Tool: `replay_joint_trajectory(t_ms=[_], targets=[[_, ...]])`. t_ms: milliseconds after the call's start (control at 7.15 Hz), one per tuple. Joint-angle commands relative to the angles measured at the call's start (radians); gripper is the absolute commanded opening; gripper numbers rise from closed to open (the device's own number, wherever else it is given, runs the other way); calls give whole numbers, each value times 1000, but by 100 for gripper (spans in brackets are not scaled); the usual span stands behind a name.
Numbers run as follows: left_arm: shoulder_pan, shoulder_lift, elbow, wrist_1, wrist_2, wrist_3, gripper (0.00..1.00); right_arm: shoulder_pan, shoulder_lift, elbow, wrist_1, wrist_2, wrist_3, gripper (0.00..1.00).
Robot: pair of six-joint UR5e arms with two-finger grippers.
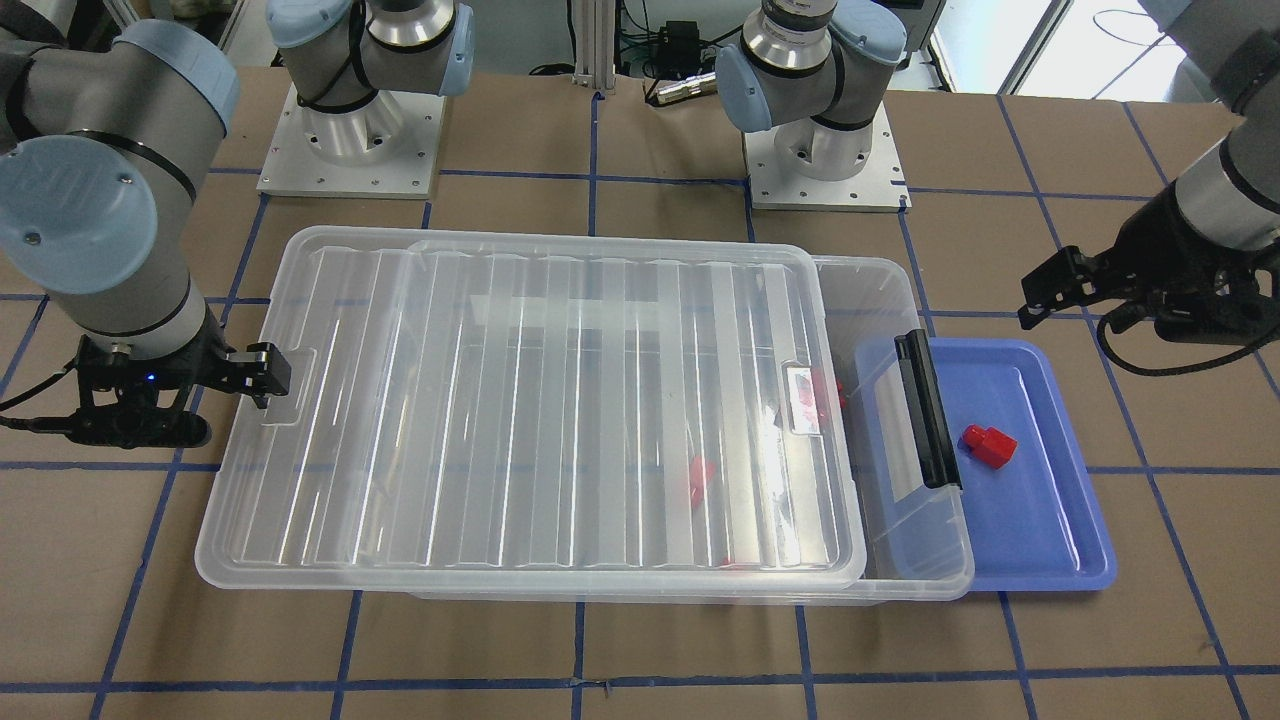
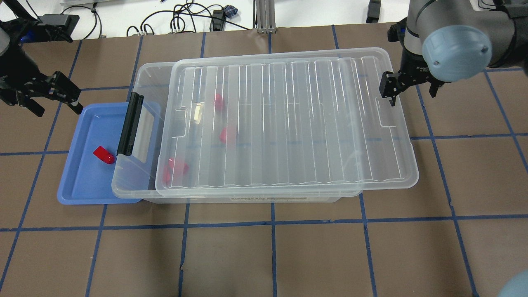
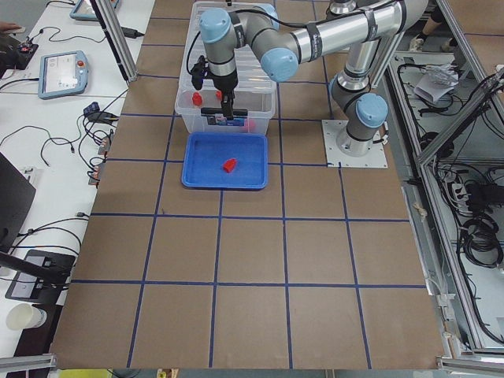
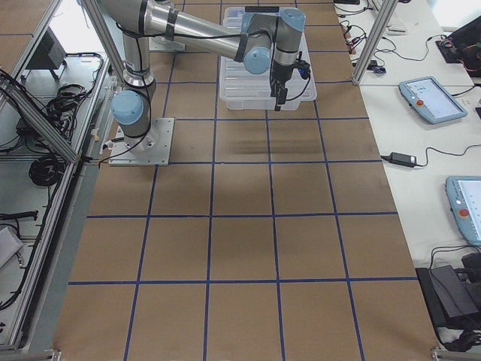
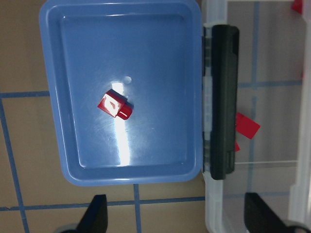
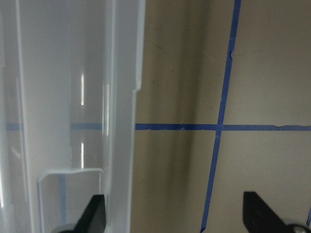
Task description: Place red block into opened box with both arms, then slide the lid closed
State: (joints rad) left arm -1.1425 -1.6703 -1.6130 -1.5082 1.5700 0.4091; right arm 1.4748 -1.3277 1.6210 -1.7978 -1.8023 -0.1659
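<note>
Table (image 2: 288, 255) is bearing box (image 2: 145, 72), lid (image 2: 288, 123) leaving only a narrow 9-o'clock gap, likely deflecting red block (image 2: 103, 155) on drop; left gripper (image 2: 57, 108) and right gripper (image 2: 390, 91) are hanging spread, empty.

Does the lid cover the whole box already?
No, the lid sits shifted, leaving the box uncovered at its black-latch end.

Silver-grey jointed right arm (image 1: 120, 110): tubular, with light blue round joint caps (image 1: 75, 215), small screws and black bands. Left arm (image 1: 795, 40): same finish. Square pale metal base plates (image 1: 410, 165), screwed at the edges. Black two-finger right gripper (image 1: 268, 378), small blue light. Black left gripper (image 1: 1035, 295), looped black cable (image 1: 1135, 365).
</note>
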Motion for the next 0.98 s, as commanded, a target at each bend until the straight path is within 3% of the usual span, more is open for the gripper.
replay_joint_trajectory(t_ms=[0, 280, 699, 839], targets=[[76, -37, -123, 213, -5, -94, 100, -59, -4, 0, -37, -3, -101, 100], [124, -55, -241, 288, -4, -230, 100, -106, -4, -1, -40, -3, -168, 100], [124, -141, -312, 521, -13, -308, 98, -157, -4, -1, -55, -2, -243, 100], [121, -179, -317, 548, -60, -331, 94, -160, -2, -1, -57, -3, -251, 100]])
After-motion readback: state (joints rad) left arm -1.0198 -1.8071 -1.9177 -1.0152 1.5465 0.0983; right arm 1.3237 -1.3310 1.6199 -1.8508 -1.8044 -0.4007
